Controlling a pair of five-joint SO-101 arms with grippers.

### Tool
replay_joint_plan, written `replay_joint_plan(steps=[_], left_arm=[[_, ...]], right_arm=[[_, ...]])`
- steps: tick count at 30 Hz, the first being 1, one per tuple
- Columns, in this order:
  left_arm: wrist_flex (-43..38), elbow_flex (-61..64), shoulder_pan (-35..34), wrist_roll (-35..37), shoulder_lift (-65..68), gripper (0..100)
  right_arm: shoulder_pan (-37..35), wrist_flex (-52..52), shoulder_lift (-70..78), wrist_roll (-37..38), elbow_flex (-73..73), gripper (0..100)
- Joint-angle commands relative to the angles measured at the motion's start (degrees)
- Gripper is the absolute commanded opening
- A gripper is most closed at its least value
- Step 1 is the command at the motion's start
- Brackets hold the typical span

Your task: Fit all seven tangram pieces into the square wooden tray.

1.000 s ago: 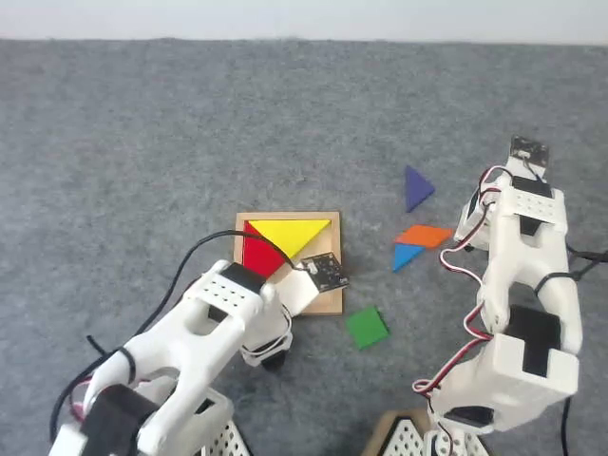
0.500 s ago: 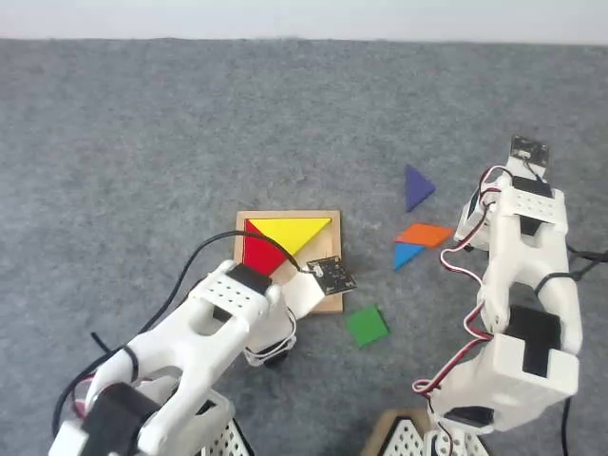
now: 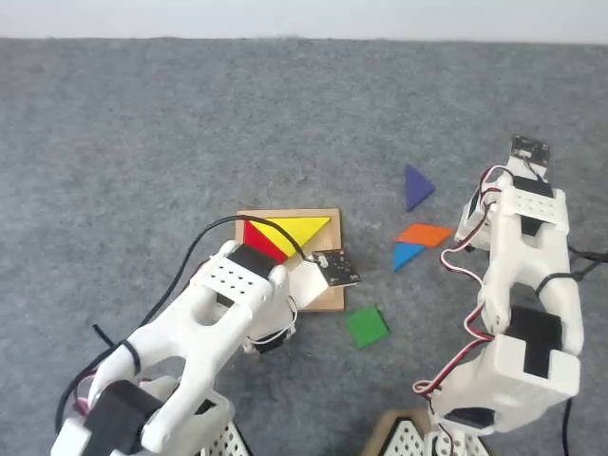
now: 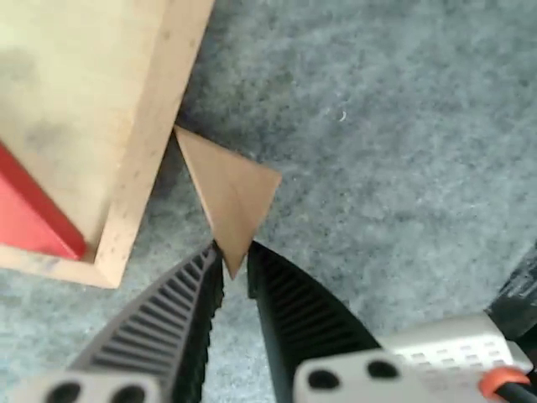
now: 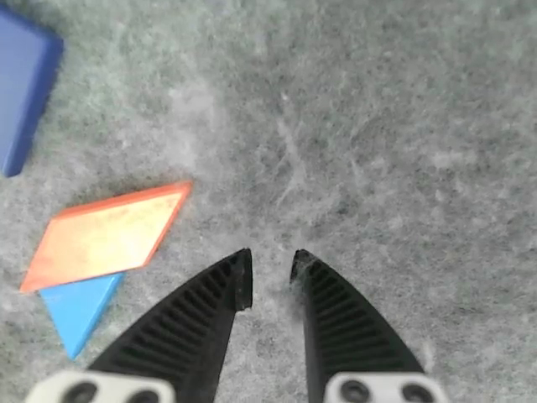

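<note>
The square wooden tray [image 3: 334, 296] holds a yellow triangle [image 3: 294, 229] and a red triangle [image 3: 256, 238]. My left arm [image 3: 228, 309] hangs over the tray's near side. My left gripper [image 4: 234, 257] is shut on one tip of a small tan triangle [image 4: 228, 186]. That triangle sits outside the tray rim [image 4: 155, 138], one corner touching it, with the red triangle [image 4: 29, 214] inside. My right gripper [image 5: 268, 267] is open over bare carpet, beside an orange parallelogram [image 5: 105, 235] and a light blue triangle [image 5: 75, 311].
A green square [image 3: 367, 326] lies just right of the tray's near corner. A dark blue triangle [image 3: 416, 186] lies farther back, above the orange parallelogram [image 3: 424, 235] and the light blue triangle [image 3: 407, 255]. The right arm [image 3: 518, 275] stands beside those pieces. Grey carpet covers the table.
My left arm has moved forward over the tray, covering more of the red triangle. The right arm has not moved.
</note>
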Motion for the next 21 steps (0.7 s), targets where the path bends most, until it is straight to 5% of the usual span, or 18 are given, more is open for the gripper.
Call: replay_joint_plan(steps=[1, 11, 21], left_arm=[[-0.09, -3.12, 0.26, 1.76, -0.09, 3], [-6.86, -8.66, 0.18, 16.79, -0.09, 3], [-16.79, -9.98, -8.79, 25.49, -0.18, 3]], right_arm=[[-0.57, -0.92, -0.22, 0.97, -0.44, 9.5], [-0.48, -0.92, -0.22, 1.05, -0.44, 9.5], [-0.48, -0.92, -0.4, 1.05, -0.44, 9.5]])
